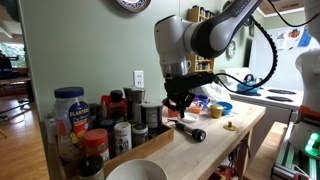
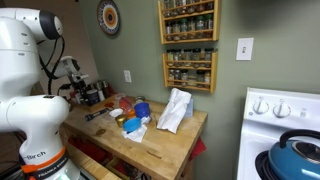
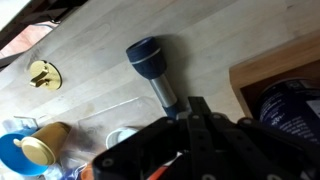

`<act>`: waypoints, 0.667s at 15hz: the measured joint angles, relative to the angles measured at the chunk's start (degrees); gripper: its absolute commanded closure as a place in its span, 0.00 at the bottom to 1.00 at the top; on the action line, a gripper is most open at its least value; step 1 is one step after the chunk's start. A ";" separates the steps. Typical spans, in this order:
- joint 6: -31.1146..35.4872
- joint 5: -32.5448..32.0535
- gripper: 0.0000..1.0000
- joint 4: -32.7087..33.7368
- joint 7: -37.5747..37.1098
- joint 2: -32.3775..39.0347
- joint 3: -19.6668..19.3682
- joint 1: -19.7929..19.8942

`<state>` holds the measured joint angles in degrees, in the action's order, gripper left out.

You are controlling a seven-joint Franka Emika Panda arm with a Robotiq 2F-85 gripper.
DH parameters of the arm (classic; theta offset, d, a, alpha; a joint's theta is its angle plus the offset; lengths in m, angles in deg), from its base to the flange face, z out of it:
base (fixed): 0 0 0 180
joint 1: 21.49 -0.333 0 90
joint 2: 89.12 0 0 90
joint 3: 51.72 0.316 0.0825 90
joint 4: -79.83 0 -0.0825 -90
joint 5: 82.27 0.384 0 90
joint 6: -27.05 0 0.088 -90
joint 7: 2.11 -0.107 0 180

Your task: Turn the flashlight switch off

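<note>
on the wooden counter, directly beneath the arm: the flashlight lies on its side, flat on bare wood, wider head at the end away from the jars. in the wrist view the flashlight runs lengthwise, with its round dark head farthest from the camera. the narrower barrel comes back until its tail passes under the gripper. the lens face is visible in an exterior view, the switch is not visible in any view (lit or unlit cannot be told).

the gripper hangs over the tail end of the flashlight, fingers pointing down at it. contact with the barrel cannot be confirmed. jaws: the black housing fills the bottom of the wrist view, and the tips stand almost together.

near the flashlight, on the head side, is a small yellow piece, apart from it. in an exterior view the same yellow piece sits closer to the counter's far end. a blue lid with a yellow-tan item against it lies at the lower corner of the wrist view.

behind the gripper is a cluster of spice jars, mostly black-lidded, and a white bowl sits at the bottom edge of the frame.

farther out there is a crumpled white cloth on the counter. a wall spice rack hangs above it, and a white stove with a blue kettle stands to the side.
</note>
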<state>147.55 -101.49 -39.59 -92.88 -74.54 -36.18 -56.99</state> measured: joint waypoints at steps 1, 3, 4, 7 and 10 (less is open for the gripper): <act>-0.29 0.00 0.60 -0.36 0.01 -1.16 0.08 0.08; -0.74 0.00 0.44 -1.31 0.03 -3.51 0.29 0.32; -0.81 0.00 0.38 -1.71 0.11 -4.63 0.46 0.49; -0.81 0.00 0.16 -2.88 2.42 -8.02 1.33 1.18; -0.78 0.10 0.00 -3.68 8.31 -11.39 2.70 2.20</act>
<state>146.77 -101.38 -43.26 -84.57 -85.93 -33.48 -54.80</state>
